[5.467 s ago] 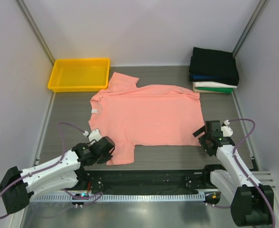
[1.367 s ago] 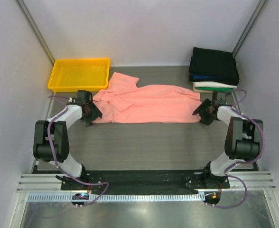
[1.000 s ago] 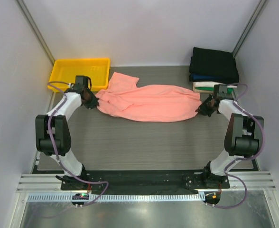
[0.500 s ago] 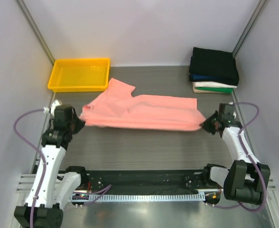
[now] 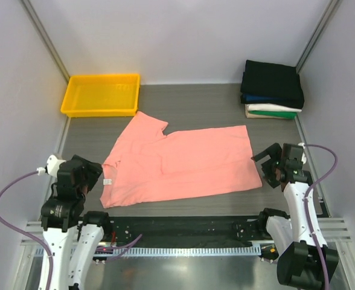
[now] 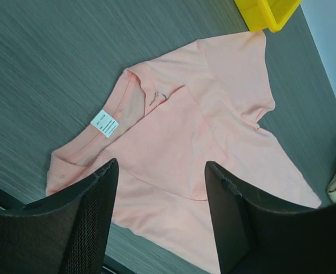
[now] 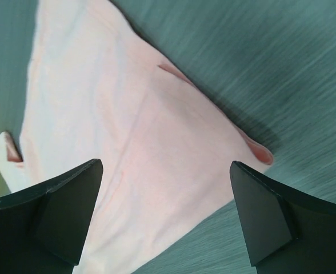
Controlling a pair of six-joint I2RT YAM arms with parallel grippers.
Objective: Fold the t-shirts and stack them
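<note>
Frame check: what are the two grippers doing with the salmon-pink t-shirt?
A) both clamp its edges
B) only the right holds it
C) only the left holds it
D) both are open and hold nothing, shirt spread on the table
D: in the wrist views the left gripper and right gripper stand open with nothing between them, and the salmon-pink t-shirt lies spread on the table.

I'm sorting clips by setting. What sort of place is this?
Likely a robot lab cell: white panels box in the grey table, with the left arm and right arm bolted at its edge.
</note>
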